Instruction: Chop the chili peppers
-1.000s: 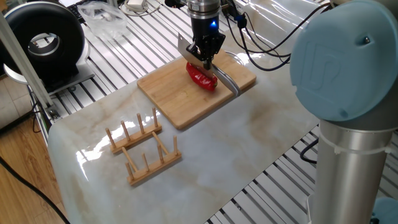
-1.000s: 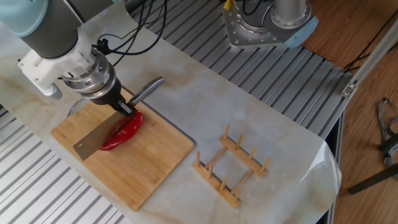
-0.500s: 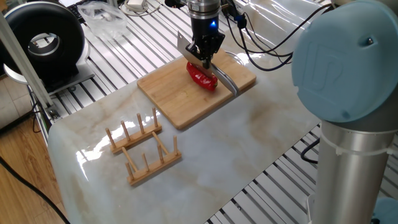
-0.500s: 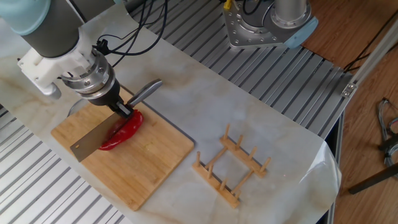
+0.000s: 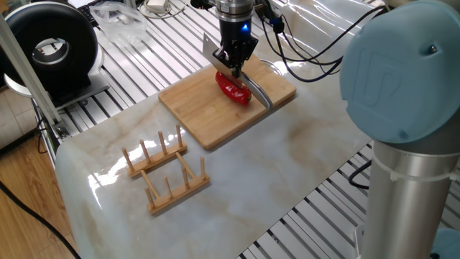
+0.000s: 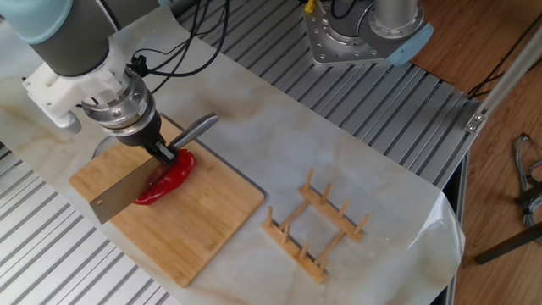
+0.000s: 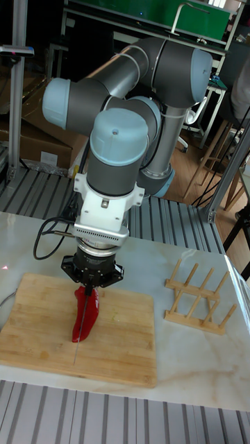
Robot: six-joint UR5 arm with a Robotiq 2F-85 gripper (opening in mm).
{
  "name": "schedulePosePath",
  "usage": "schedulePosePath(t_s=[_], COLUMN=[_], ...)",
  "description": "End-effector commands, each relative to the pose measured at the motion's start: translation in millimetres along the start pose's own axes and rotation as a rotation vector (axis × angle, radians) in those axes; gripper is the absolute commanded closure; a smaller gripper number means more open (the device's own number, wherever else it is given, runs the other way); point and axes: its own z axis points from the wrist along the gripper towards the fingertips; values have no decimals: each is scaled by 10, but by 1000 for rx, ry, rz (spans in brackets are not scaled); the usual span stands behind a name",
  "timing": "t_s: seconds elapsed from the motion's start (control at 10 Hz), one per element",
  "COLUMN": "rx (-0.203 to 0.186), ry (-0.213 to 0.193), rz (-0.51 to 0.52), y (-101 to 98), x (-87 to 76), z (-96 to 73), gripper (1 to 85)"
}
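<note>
Black two-finger gripper (image 6: 165,155), fingers clamped on a steel-bladed knife (image 6: 127,188), holds its blade over the glossy red chili pepper (image 6: 168,179) on the bamboo cutting board (image 6: 199,222), left of frame.

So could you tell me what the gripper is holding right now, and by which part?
The gripper holds a knife where the blade meets the handle, which sticks out behind.

Marble tabletop (image 5: 287,155) on ribbed metal bench (image 6: 373,110); wooden floor (image 6: 500,280); green panel (image 7: 177,17) behind.
</note>
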Motion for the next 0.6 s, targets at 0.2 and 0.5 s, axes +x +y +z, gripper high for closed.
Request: schedulePosePath(t_s=[0.2,0.5], rx=[-12,-9], ry=[-29,-20], rz=[27,35], y=[36,38], x=[-102,-101], z=[53,119], gripper=[843,843])
